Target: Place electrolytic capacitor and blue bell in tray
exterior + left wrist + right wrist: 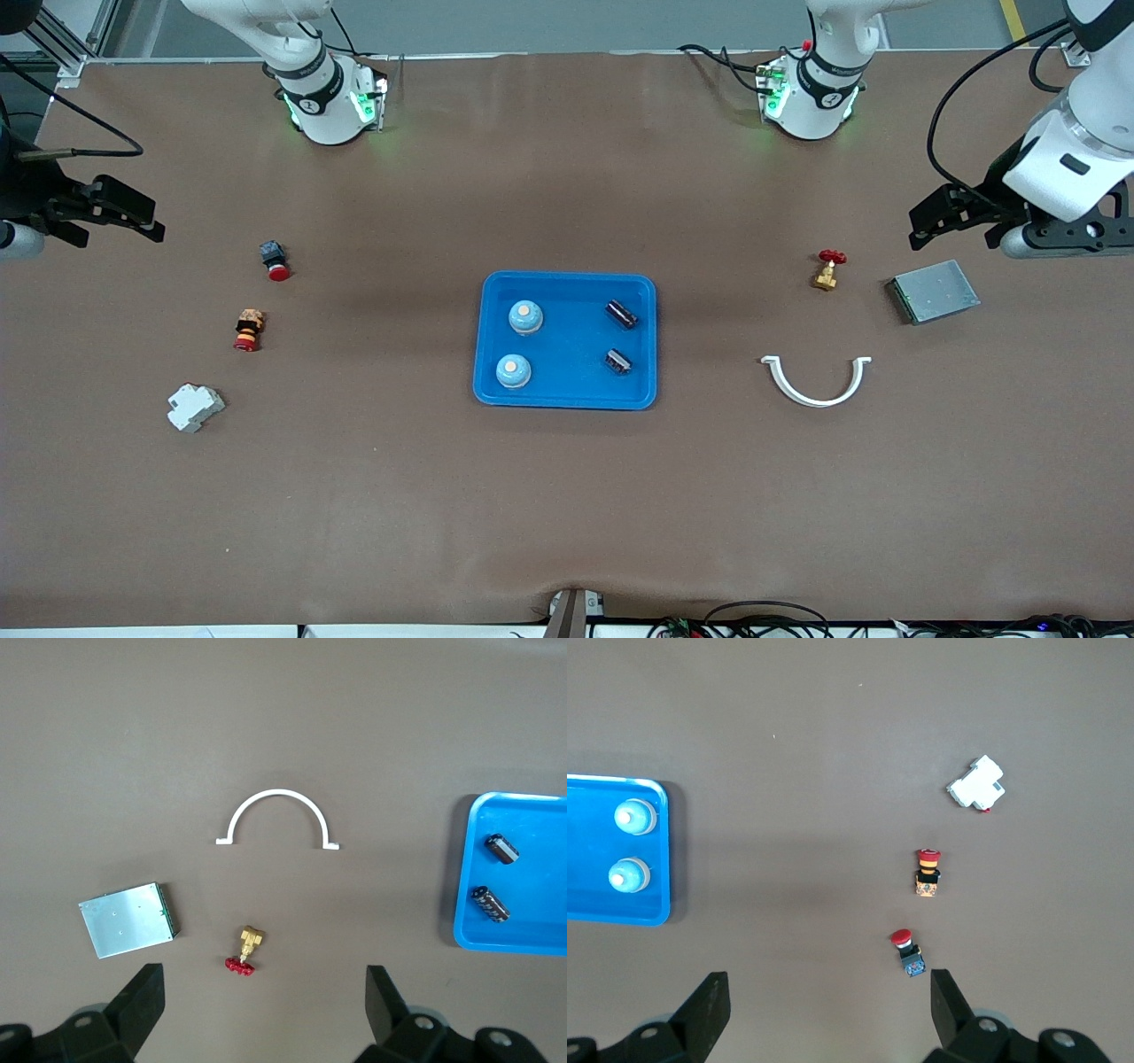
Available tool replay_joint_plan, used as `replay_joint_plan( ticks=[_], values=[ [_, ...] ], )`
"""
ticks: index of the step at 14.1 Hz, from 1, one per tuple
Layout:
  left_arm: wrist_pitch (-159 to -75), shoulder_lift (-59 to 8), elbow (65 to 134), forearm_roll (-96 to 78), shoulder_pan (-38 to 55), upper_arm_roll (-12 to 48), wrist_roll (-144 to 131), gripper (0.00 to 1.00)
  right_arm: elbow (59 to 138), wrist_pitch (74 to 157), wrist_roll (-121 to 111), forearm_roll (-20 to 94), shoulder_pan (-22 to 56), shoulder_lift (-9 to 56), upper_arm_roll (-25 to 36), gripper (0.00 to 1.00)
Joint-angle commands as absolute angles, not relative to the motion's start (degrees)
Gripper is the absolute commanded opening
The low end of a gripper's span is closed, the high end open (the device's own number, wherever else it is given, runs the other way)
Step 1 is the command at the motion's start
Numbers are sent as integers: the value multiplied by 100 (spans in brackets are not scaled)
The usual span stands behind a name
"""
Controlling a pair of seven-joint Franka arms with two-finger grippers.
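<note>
The bright blue tray point(567, 397) lies at the table's middle. In it sit two blue bells point(525, 317) point(513, 370) toward the right arm's end and two black electrolytic capacitors point(621, 313) point(617, 361) toward the left arm's end. The capacitors point(501, 849) point(490, 903) show in the left wrist view, the bells point(634, 816) point(629, 874) in the right wrist view. My left gripper point(952, 220) is open and empty, up over the table's left-arm end near the grey box. My right gripper point(106, 211) is open and empty, up over the right-arm end.
A grey flat box point(934, 291), a brass valve with red handle point(827, 269) and a white half-ring clip point(816, 381) lie toward the left arm's end. Two red-capped push buttons point(275, 260) point(249, 330) and a white breaker point(195, 407) lie toward the right arm's end.
</note>
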State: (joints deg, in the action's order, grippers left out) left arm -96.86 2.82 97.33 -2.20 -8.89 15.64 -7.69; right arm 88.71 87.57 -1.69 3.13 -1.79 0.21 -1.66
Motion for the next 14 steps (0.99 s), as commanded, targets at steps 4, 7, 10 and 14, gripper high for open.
replay_joint_plan(
  ticks=[4, 7, 10, 14],
  values=[
    [-9536, 123, 9483, -246, -932, 1564, -633, 100, 9202, 9044, -79, 316, -211, -105, -123, 100],
    [-9562, 79, 9379, 26, -879, 1582, -633, 100, 9202, 9009, -70, 316, -220, -114, -105, 100],
    [-9562, 53, 9325, 44, -870, 1573, -642, 100, 9202, 9035, -70, 351, -299, -114, -105, 100],
    [-9562, 0, 9325, 35, -844, 1547, -650, 100, 9202, 9053, -70, 352, -264, -114, -114, 100]
  ],
)
